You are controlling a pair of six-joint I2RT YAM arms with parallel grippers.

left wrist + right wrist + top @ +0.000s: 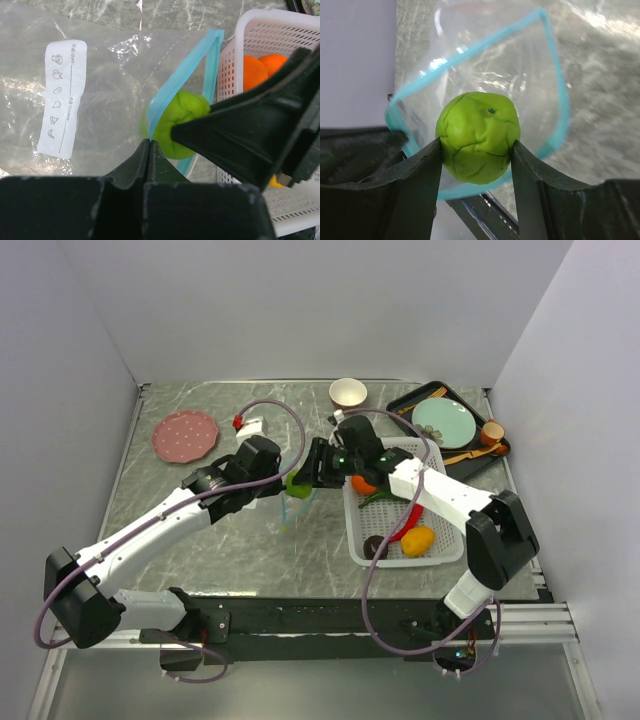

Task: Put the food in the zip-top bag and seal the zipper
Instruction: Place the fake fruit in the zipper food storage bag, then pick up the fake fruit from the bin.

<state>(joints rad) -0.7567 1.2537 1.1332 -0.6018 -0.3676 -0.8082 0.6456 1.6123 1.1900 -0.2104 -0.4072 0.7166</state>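
The zip-top bag is hard to make out from above. My left pincer pinches its zipper — my right pincer clamps the green round fruit at the open mouth, its underside hidden.

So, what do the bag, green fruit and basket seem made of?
The bag looks like thin clear plastic film: crinkled, with glossy glints. The green fruit seems soft matte rubber or foam, judging by its creased surface. The basket looks like rigid white perforated plastic.
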